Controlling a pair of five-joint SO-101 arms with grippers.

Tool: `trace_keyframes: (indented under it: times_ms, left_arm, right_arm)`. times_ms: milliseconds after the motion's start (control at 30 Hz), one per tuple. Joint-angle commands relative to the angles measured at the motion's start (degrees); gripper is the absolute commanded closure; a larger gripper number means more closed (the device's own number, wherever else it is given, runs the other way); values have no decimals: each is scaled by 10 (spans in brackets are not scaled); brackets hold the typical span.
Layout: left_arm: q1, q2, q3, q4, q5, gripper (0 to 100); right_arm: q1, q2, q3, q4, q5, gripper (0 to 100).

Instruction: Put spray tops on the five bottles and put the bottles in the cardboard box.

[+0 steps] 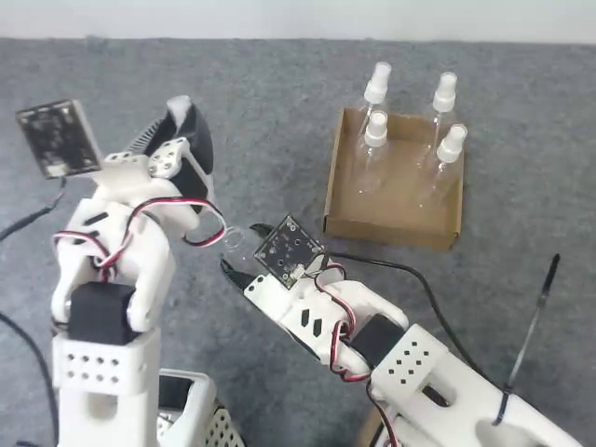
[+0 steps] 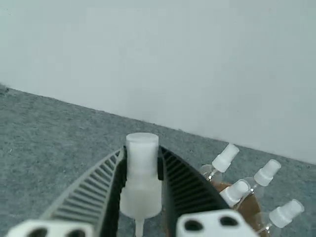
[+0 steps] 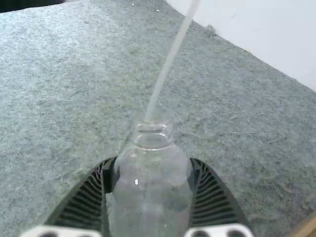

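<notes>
Your left end effector (image 2: 141, 152) clamps a white spray top (image 2: 141, 182) | your right end effector (image 3: 152, 168) clamps a clear uncapped bottle (image 3: 150, 202) | tube (image 3: 170, 59) tip at its neck

No lettering can be read on the bottle (image 3: 150, 182), spray top (image 2: 141, 173) or cardboard box (image 1: 391, 228).

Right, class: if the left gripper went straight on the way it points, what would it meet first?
Probably nothing nearby: the left gripper, shut on the spray top, points over grey carpet toward the white wall. The cardboard box sits off to one side.
</notes>
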State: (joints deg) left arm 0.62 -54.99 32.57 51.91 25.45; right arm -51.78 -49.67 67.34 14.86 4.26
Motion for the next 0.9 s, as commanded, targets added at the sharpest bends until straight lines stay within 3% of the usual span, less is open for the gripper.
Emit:
trace_keyframes:
  times_ms: [0,133,367,867]
  left_arm:
    - [9,-11,15,9,-5,988]
    - [37,-11,40,34,-62,988]
    - [46,-11,91,37,-62,988]
    - [110,-14,96,84,-94,988]
  right_arm:
    - [1,-27,-5,-15,-9,992]
    - [28,-27,2,-43,-11,992]
    - [61,-24,33,-89,-65,992]
    - [74,-21,47,-96,-70,992]
